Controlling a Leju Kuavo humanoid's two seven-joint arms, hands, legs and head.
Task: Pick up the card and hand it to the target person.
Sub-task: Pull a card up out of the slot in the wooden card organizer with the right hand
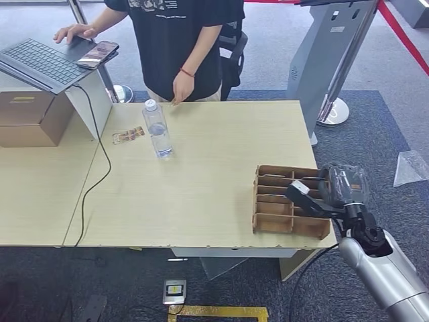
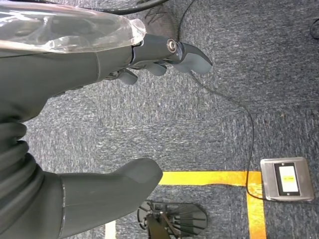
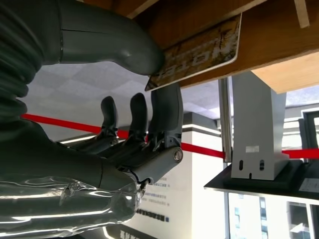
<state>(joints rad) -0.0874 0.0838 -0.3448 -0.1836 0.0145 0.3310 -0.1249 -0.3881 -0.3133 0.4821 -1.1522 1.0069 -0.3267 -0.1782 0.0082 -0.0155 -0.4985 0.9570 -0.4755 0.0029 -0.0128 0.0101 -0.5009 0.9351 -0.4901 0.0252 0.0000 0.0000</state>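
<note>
In the right wrist view a card (image 3: 195,52) with gold-brown print is pinched at one end between the thumb and a finger of my right hand (image 3: 124,144). The card lies against the wooden edge of the cardboard slot tray (image 1: 273,218). From the head view, my right hand (image 1: 324,191) reaches into that tray at the table's front right corner. My left hand (image 2: 56,84) hangs over the carpet with its fingers apart and holds nothing. A person in a black shirt (image 1: 171,40) stands at the far side of the table, one hand (image 1: 178,90) resting on its edge.
A water bottle (image 1: 157,129) stands upright in the middle of the table's far half, with a small printed card (image 1: 129,135) lying to its left. A laptop (image 1: 45,64) on a stand with a phone (image 1: 98,54), a cardboard box (image 1: 30,117) and a black cable (image 1: 98,174) occupy the left side.
</note>
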